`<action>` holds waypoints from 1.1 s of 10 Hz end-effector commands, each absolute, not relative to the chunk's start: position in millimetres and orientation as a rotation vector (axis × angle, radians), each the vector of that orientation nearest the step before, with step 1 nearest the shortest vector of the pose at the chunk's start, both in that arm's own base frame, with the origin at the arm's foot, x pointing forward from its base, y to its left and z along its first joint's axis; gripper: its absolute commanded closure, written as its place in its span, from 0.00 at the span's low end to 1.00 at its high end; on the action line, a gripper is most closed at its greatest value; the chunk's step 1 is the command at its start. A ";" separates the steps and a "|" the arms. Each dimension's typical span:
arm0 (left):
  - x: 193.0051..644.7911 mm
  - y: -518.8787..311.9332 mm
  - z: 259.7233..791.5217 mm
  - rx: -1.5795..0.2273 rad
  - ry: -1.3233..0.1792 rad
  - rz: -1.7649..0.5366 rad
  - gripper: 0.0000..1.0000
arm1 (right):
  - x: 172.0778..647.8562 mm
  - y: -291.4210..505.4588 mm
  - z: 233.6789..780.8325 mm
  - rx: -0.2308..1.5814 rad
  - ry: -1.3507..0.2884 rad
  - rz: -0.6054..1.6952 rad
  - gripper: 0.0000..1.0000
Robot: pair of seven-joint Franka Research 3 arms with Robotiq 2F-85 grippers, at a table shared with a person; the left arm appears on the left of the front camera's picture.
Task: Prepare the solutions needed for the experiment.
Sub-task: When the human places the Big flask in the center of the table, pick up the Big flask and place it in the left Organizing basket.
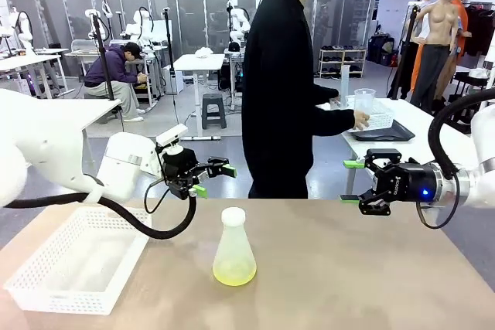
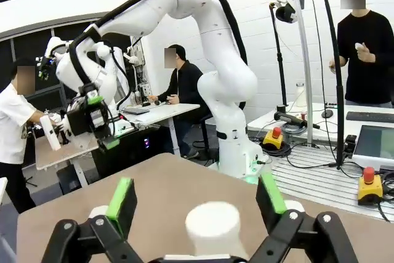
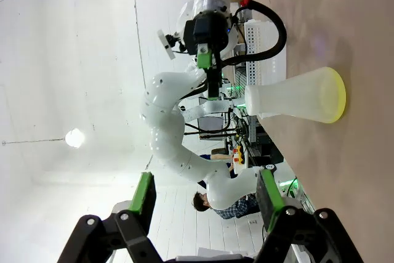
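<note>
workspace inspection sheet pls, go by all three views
surface: brown table, bare around the flask.
job's things: translucent conical flask upright mid-table, white cap on, a little yellow-green solution at its bottom.
clutter: white mesh basket at the table's left edge, apart from the flask.
grippers: left gripper open, in the air above the table; right gripper open, likewise; neither touches the flask.
cables: black hose loops under the left arm.
surroundings: person in black beyond the far edge, reaching toward another table.
</note>
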State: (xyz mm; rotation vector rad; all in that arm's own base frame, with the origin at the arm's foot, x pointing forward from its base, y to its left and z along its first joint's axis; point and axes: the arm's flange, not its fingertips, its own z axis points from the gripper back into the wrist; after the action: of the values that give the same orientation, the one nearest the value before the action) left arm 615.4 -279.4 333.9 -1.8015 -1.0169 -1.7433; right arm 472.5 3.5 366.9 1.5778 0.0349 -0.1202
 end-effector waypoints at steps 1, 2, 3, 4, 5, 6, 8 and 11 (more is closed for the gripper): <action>637.7 -283.3 328.4 -1.824 -0.925 -1.753 0.00 | 472.6 4.4 368.1 1.576 0.034 -0.116 0.17; 643.1 -285.0 321.0 -1.811 -0.884 -1.764 0.00 | 472.6 4.4 368.1 1.576 0.034 -0.116 0.17; 649.0 -285.5 314.2 -1.814 -0.848 -1.776 0.00 | 472.6 4.4 368.1 1.576 0.034 -0.116 0.17; 647.7 -287.4 310.6 -1.805 -0.818 -1.801 0.00 | 472.6 4.4 368.1 1.576 0.034 -0.116 0.17; 645.3 -289.9 306.7 -1.800 -0.799 -1.822 0.00 | 472.6 4.4 368.1 1.576 0.034 -0.116 0.17; 643.1 -291.0 300.5 -1.828 -0.790 -1.794 0.00 | 472.6 4.4 368.1 1.576 0.034 -0.116 0.17; 635.0 -292.4 289.0 -1.842 -0.776 -1.748 0.00 | 472.6 4.4 368.1 1.576 0.034 -0.116 0.17; 632.2 -294.5 289.1 -1.807 -0.809 -1.778 0.00 | 472.6 4.4 368.1 1.576 0.034 -0.116 0.17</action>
State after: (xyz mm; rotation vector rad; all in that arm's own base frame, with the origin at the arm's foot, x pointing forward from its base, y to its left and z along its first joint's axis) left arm 632.1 -294.9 285.5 -1.8166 -0.7952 -1.7597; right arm 472.5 3.5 366.9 1.5778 0.0349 -0.1203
